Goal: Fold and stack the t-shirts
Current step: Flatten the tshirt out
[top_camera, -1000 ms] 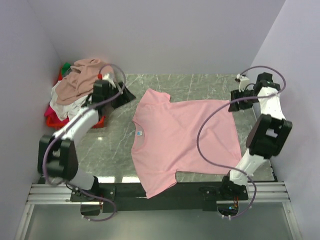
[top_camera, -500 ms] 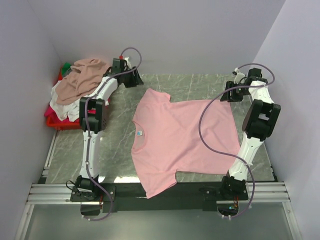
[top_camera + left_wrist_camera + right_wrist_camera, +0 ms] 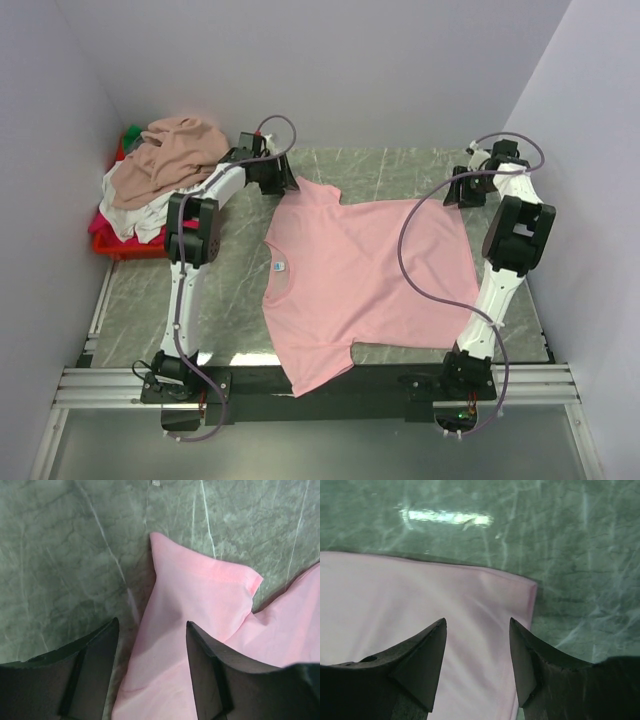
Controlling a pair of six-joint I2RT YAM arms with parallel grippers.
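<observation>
directly under spread fingers [image 3: 75, 672]: pink t-shirt [image 3: 370, 270]

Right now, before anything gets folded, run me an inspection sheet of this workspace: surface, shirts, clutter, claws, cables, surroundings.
Surface: grey marbled table.
Job's things: pink shirt spread flat, neck label showing; heap of tan and white shirts at the far left.
Clutter: red basket under the heap; nothing else seen.
Claws: left claw open over the shirt's far sleeve; right claw open over the far hem corner; neither grips cloth.
Cables: purple cable loops from the right arm across the shirt in the top view; another arcs over the left arm.
Surroundings: plain pale walls on three sides.
</observation>
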